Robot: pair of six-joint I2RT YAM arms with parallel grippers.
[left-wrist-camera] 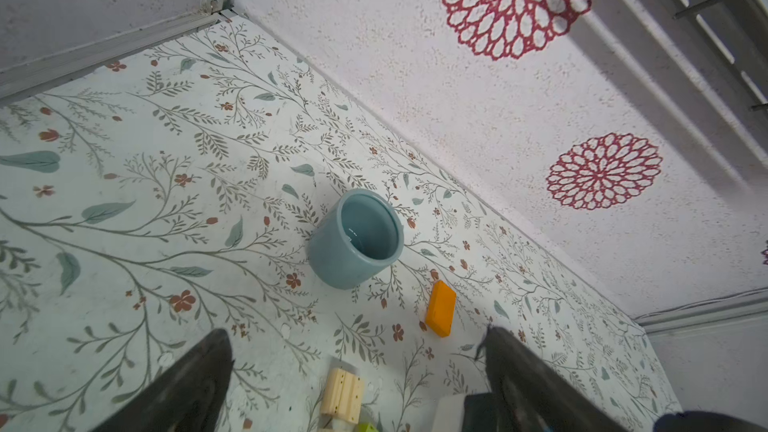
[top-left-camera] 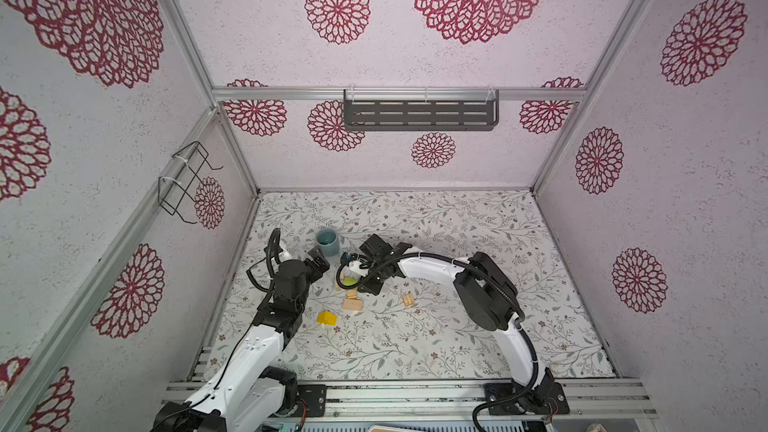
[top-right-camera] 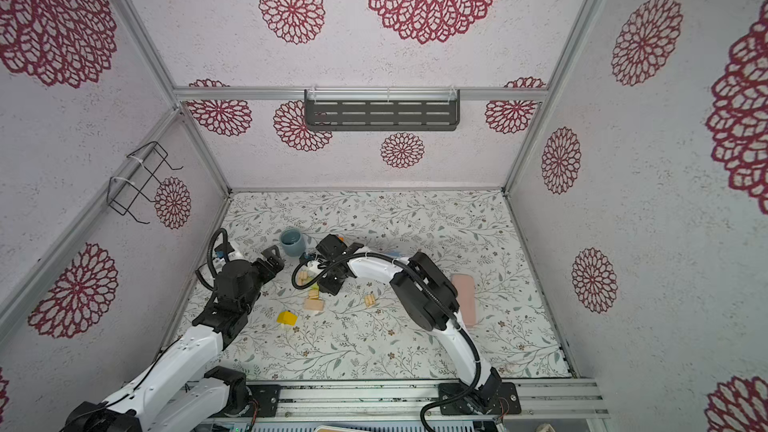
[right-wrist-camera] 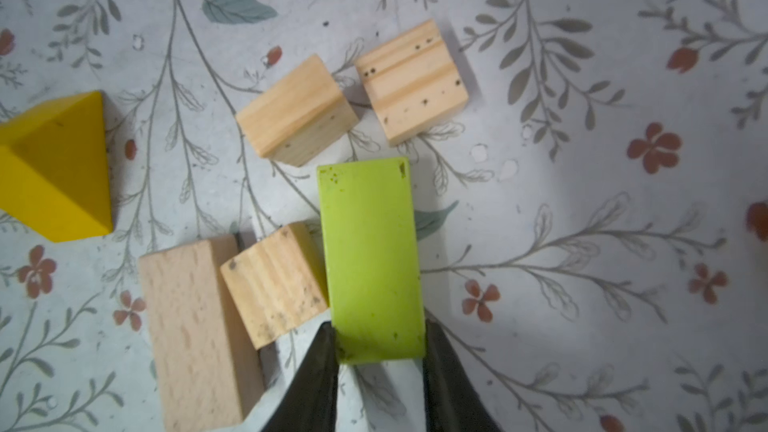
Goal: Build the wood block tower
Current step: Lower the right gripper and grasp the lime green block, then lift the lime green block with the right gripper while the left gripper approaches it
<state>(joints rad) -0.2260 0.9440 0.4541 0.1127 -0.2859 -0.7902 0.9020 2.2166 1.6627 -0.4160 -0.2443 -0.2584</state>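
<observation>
Green block (right-wrist-camera: 372, 259) clenched in right pincer (right-wrist-camera: 379, 326) near the mug (left-wrist-camera: 328, 261), left pincer (left-wrist-camera: 355, 332) gaping (moving); wood blocks (right-wrist-camera: 295, 110) lie loose, seemingly nothing stacked yet.

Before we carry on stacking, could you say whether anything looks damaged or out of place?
Only wear: the green block between the right fingers has dark chips in its paint, and the plain blocks beside it are speckled.

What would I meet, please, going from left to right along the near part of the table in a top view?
Yellow block → large plain wood block → small grooved block → pink slab.
</observation>
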